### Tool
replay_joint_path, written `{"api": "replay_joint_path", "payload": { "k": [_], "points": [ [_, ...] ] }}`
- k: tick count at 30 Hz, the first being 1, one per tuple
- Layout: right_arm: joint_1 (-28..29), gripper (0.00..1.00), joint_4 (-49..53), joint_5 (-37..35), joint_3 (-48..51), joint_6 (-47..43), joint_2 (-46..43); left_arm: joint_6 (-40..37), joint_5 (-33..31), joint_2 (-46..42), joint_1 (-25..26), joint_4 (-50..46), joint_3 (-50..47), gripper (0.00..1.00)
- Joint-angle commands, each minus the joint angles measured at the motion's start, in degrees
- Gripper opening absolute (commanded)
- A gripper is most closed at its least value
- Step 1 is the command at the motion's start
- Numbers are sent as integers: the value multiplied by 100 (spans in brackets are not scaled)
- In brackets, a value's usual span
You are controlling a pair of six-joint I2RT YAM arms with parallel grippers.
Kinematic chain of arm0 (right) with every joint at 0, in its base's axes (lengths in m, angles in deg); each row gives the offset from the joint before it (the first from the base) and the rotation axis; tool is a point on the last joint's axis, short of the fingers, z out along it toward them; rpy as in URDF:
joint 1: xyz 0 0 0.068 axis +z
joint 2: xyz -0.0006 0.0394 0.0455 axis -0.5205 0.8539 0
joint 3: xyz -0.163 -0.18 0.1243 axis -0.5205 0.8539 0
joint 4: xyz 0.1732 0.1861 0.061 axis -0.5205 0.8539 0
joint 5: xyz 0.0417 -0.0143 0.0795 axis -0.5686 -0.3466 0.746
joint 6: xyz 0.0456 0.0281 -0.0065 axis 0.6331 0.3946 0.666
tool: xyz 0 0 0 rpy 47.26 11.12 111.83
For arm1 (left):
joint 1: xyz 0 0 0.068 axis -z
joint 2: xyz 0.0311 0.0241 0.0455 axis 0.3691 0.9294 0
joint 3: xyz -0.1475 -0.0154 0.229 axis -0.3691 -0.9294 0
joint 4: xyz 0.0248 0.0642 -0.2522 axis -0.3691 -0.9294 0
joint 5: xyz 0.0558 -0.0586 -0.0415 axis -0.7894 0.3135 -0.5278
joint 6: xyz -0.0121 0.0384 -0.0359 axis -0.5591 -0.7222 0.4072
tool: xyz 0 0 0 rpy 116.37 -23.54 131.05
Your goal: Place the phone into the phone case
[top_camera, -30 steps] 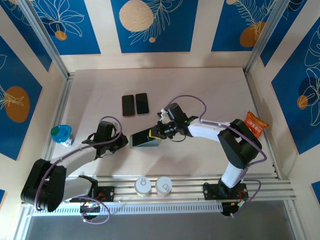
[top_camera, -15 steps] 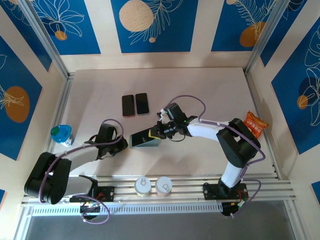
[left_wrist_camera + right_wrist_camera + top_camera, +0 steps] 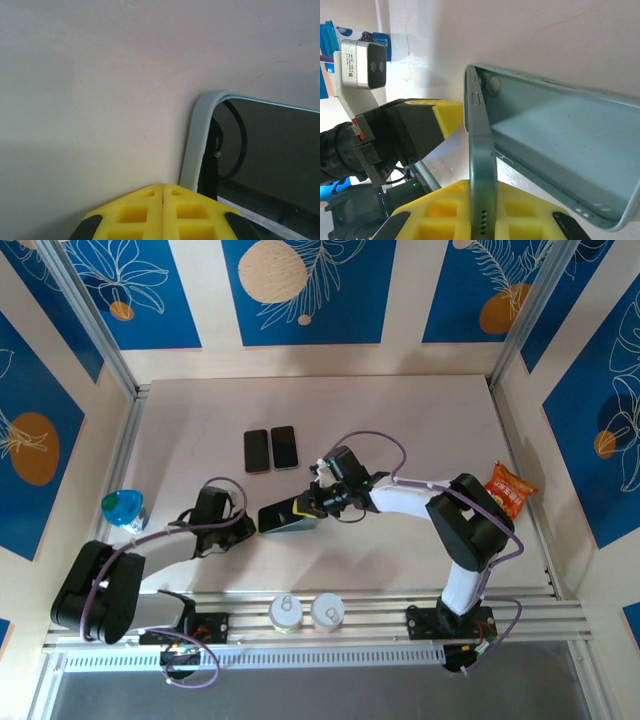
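Note:
A dark-screened phone [image 3: 278, 511] is tilted with its right end raised over a pale teal phone case [image 3: 298, 526] near the table's middle. My right gripper [image 3: 316, 502] is shut on the phone's right end. In the right wrist view the phone [image 3: 479, 145] stands edge-on between the yellow fingers [image 3: 435, 220], its lower edge at the open case [image 3: 555, 135]. My left gripper [image 3: 246, 529] is shut and empty, with its tips just left of the case. In the left wrist view the case's rounded corner [image 3: 196, 145] frames the dark screen [image 3: 270, 145] just past my left gripper [image 3: 164, 189].
Two more phones [image 3: 257, 450] [image 3: 284, 447] lie side by side at the back. A blue packet [image 3: 122, 508] sits at the left edge and an orange snack bag [image 3: 510, 488] at the right. Two white caps [image 3: 285, 611] [image 3: 327, 611] rest on the front rail.
My right gripper has shifted the phone slightly left, towards the left gripper. The left arm has barely moved.

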Motion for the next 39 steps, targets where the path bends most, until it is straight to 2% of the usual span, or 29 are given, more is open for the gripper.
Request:
{"api": "replay_joint_path", "payload": {
  "k": [1, 8, 15, 19, 25, 33, 39],
  "points": [
    [91, 0, 133, -132, -90, 90, 223, -14, -19, 291, -2, 222, -75, 4],
    [143, 0, 216, -185, -72, 45, 316, -5, -19, 291, -2, 214, -60, 4],
    [161, 0, 765, -381, -251, -223, 332, 40, -63, 250, -2, 214, -19, 4],
    [188, 5, 1069, -465, -400, -360, 369, 58, -63, 212, 0, 207, -8, 3],
    [257, 20, 1628, -643, -758, -630, 490, 72, -116, 90, -2, 152, -24, 3],
    [295, 30, 2247, -743, -1316, -894, 627, 88, -108, -4, -2, 100, -7, 3],
    [304, 53, 2889, -833, -1855, -1132, 795, 76, -182, -219, -2, -13, -7, 4]
  ]
}}
